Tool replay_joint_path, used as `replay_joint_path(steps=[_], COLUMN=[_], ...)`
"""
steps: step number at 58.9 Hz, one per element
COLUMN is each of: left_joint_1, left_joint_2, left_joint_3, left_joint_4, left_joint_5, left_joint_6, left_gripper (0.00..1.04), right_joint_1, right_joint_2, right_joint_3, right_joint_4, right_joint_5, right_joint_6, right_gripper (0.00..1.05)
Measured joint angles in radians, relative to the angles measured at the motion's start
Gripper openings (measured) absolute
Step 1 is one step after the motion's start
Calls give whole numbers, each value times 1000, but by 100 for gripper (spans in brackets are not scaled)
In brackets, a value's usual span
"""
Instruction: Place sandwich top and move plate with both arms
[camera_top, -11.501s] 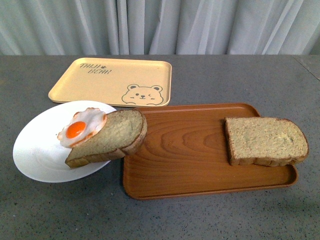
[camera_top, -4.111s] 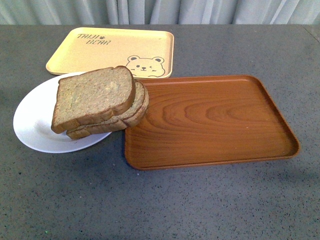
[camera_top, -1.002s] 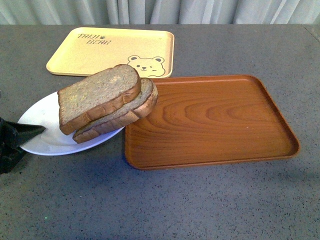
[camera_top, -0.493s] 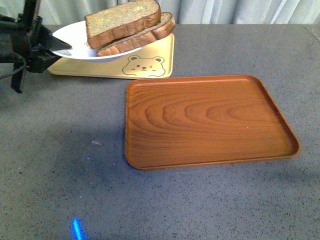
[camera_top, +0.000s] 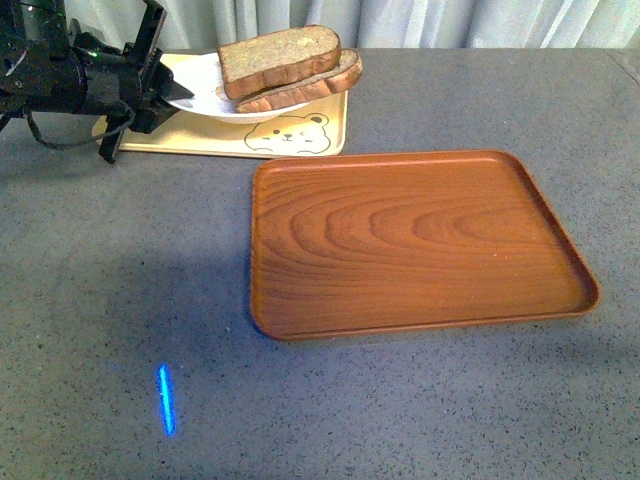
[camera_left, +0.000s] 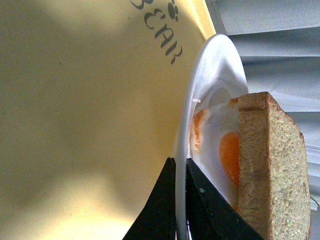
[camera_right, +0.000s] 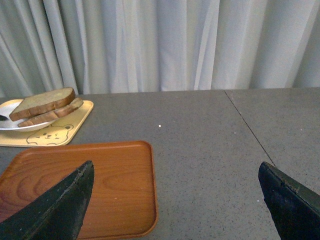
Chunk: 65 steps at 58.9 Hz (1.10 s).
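My left gripper (camera_top: 165, 90) is shut on the rim of the white plate (camera_top: 200, 82) and holds it over the yellow bear-print tray (camera_top: 190, 138). The sandwich top (camera_top: 278, 55) lies on the second bread slice (camera_top: 320, 82) on the plate. In the left wrist view the gripper (camera_left: 180, 200) pinches the plate rim (camera_left: 200, 100), with the fried egg (camera_left: 227, 155) under the sandwich top (camera_left: 270, 165). My right gripper (camera_right: 175, 200) is open and empty above the table; it is out of the front view. The right wrist view shows the sandwich top (camera_right: 42, 102) and the plate (camera_right: 10, 125) far off.
The brown wood-grain tray (camera_top: 420, 240) lies empty in the middle of the grey table (camera_top: 400, 400). It shows in the right wrist view (camera_right: 100, 185) too. Curtains (camera_right: 160, 45) hang behind the table. A blue light streak (camera_top: 166, 400) lies on the table at the near left.
My left gripper has carried the plate with the sandwich further right over the yellow tray. Earlier it lifted the plate from beside the brown tray. The blue streak has shifted.
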<state>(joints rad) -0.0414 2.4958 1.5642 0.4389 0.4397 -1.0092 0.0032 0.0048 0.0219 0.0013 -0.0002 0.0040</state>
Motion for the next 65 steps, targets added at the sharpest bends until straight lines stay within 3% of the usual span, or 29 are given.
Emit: replay_joint_path(steps=[6,23,40,46,50,54,59,65], left_joint_1=[2,32,147,197,213,223,213,189], left_joint_2=[20,-22,-217,-340,-442,-568,-714,-796], left_joint_3=[6,-114,-443,-595,-794,-962,-1100,-1195], left_joint_4=[-2,98,315,386,713,861,899,896], left_joint_5=[15,66,96,90,-171,-253,-282,-296], left_joint_6=[11,43,39,95,373,621,836,931], left_gripper=[8,53,97,95,79,67,50,34], right_joint_1=[0,0,0,0,0,0,0,0], right_joint_2=[0,0,0,0,0,0,0,0], right_joint_3=[0,0,0,0,0,0,0,0], right_joint_4=[0,0,0,0,0,0,0,0], right_joint_5=[0,0,0,0,0,0,0,0], right_joint_6=[0,0,0,0,0,0,0,0], right_gripper=[96,96,96,96,96,96,96,96])
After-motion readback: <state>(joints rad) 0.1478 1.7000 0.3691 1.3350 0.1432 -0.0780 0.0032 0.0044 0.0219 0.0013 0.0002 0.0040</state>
